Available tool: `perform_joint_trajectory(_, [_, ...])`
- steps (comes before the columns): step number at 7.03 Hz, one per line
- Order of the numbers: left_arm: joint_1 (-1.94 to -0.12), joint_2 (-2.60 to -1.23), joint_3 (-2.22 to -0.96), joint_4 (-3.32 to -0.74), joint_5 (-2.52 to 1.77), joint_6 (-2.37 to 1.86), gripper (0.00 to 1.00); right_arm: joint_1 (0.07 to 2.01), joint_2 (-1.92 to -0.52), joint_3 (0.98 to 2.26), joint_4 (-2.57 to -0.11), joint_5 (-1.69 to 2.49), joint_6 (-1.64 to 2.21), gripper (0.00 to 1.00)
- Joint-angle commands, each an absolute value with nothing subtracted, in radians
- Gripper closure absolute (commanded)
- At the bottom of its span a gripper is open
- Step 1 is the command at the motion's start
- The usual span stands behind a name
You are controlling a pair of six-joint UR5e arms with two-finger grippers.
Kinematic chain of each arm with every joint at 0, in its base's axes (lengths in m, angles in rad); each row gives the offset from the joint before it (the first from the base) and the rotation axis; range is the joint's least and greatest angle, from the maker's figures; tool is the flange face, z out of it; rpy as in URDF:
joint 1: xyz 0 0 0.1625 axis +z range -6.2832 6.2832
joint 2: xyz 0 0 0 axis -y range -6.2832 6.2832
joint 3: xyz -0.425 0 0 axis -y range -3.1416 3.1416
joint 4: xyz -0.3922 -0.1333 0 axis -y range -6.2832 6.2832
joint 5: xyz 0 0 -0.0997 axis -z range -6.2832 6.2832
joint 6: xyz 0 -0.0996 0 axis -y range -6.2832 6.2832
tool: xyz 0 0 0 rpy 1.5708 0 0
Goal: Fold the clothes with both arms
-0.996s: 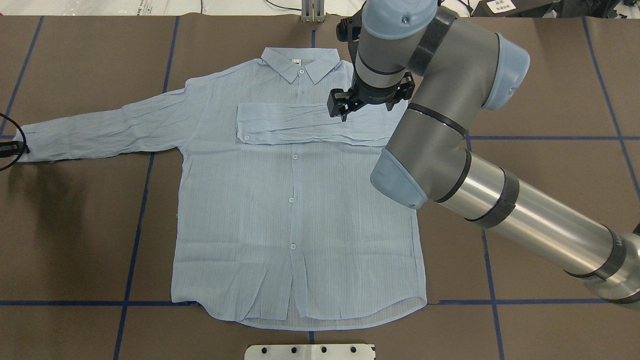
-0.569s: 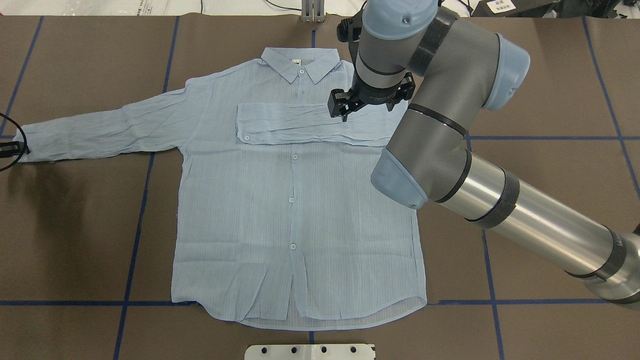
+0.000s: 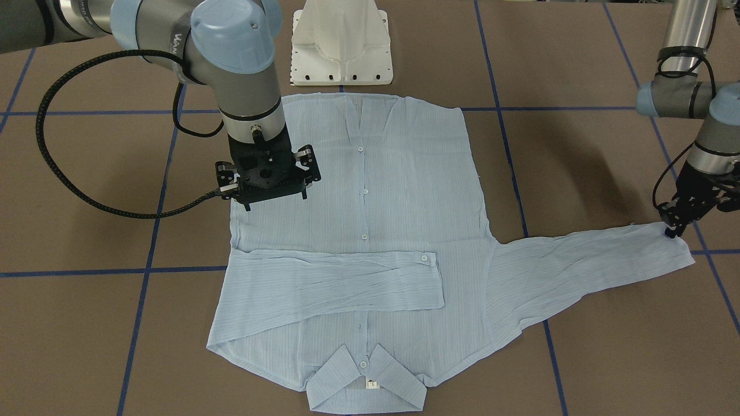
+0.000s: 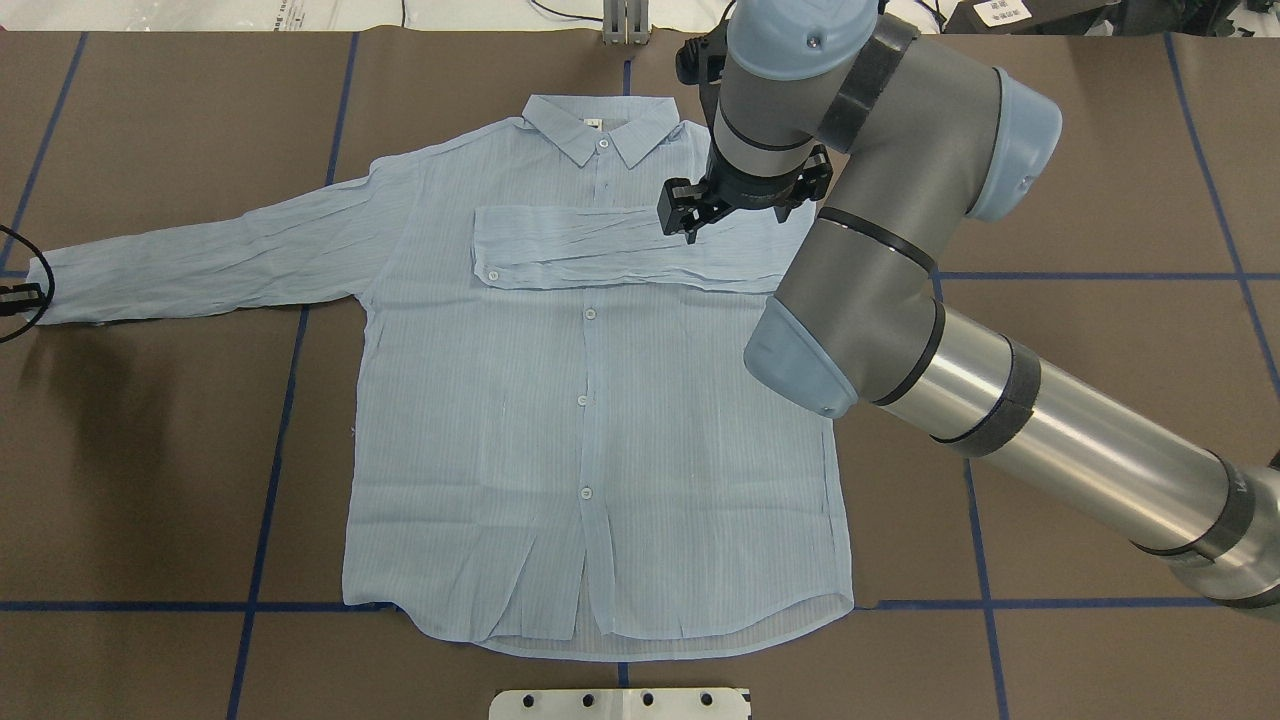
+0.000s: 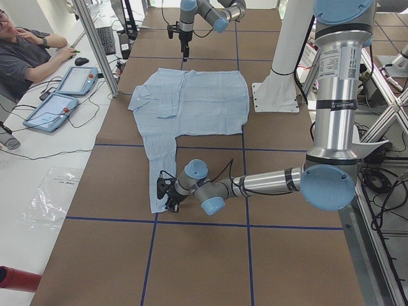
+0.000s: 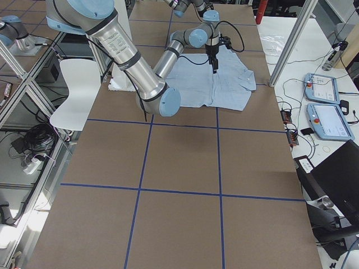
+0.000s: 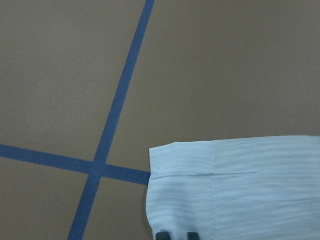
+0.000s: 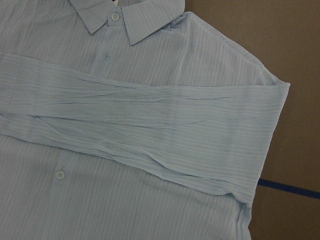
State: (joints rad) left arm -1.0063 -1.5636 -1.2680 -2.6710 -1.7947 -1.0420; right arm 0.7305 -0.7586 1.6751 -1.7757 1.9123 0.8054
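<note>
Hovering over the shirt (image 4: pixel 600 430) on the robot's right side: right pincer (image 3: pixel 276 199), fingers apart, nothing in them. Its wrist camera shows no fingers, just cloth and some of the taped desk.

Shirt lies flat on the brown desk (image 4: pixel 150 450), button side up, buttoned. Collar (image 4: pixel 600 130) is at the far edge from the robot, hem near the white base (image 3: pixel 341 46).

The right-side sleeve (image 4: pixel 600 245) is folded across the chest, with its buttoned cuff just past the placket. The left-side sleeve (image 4: pixel 200 260) is stretched straight out over the desk, wrinkled.

Left pincer (image 3: pixel 672 229) is down at the end of that sleeve. The left wrist view shows its fingertips (image 7: pixel 161 235) together, only a narrow gap between them, right over the sleeve cuff (image 7: pixel 225 170). Cannot tell if any fabric is pinched between them. The cuff lies flat beside a blue tape crossing (image 7: pixel 95 167).
</note>
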Motion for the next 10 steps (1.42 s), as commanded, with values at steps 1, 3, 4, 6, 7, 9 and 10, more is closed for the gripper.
perform_joint_trajectory(1, [-1.006, -1.563, -1.304, -2.663, -1.795, -1.043, 1.00, 0.735, -0.761, 1.680, -1.772, 1.914, 0.805, 0.00])
perform_joint_trajectory(3, [-1.009, -1.554, -1.397, -2.626, -1.825, -1.042, 1.00, 0.758, -0.813, 1.736, -1.775, 1.951, 0.805, 0.00])
perform_joint_trajectory(4, [-1.018, -1.558, -1.493, -2.535, -1.874, -1.043, 1.00, 0.787, -0.865, 1.787, -1.784, 1.972, 0.804, 0.00])
perform_joint_trajectory(6, [-1.028, -1.606, -1.731, -2.234, -1.896, -1.051, 1.00, 0.846, -1.001, 1.883, -1.786, 2.006, 0.740, 0.00])
perform_joint_trajectory(7, [-1.037, -1.700, -1.811, -2.039, -1.899, -1.058, 1.00, 0.883, -1.070, 1.910, -1.786, 2.025, 0.668, 0.00])
perform_joint_trajectory(9, [-1.032, -1.921, -1.826, -1.799, -1.905, -1.183, 1.00, 0.934, -1.181, 1.940, -1.776, 2.051, 0.534, 0.00])
perform_joint_trajectory(10, [-1.025, -2.042, -1.800, -1.702, -1.945, -1.275, 1.00, 0.968, -1.230, 1.948, -1.772, 2.083, 0.502, 0.00])
